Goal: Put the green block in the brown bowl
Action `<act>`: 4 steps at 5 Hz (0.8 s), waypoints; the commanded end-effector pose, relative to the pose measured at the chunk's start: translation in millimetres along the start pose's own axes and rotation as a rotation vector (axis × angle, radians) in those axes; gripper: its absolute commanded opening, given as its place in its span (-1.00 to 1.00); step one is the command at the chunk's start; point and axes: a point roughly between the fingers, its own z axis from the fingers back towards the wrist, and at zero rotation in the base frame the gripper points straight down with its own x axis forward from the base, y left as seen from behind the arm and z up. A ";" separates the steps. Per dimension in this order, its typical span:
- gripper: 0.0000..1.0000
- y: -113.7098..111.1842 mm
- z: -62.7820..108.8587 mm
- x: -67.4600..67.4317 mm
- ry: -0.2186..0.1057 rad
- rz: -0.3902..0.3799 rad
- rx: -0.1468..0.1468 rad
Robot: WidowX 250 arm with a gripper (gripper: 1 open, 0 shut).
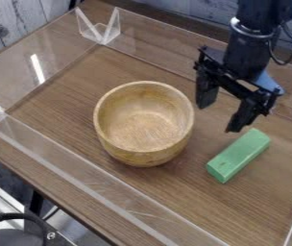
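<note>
Spanning the view, we see a wood-grain worktop (pixel 72 96) behind clear acrylic walls. On it sits the thick-walled, round brown bowl (pixel 143 122). Above hangs the black gripper (pixel 226 108), fingers spread, empty. The green block (pixel 238 156), a flat-faced bar, lies right of the bowl.

wooden table (pixel 72 72), brown bowl (pixel 143 122), green block (pixel 238 156)

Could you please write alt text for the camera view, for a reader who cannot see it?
A black robot tool hangs open above a green block lying on a wooden table. To the block's left stands an empty brown bowl, apart from it.
</note>
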 end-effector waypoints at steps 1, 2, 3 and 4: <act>1.00 -8.0 7.8 9.5 -0.041 -0.048 0.022; 1.00 -18.8 -2.3 11.3 -0.022 -0.107 0.045; 1.00 -23.6 -11.7 12.8 -0.011 -0.118 0.070; 1.00 -24.1 -20.9 12.3 0.007 -0.122 0.096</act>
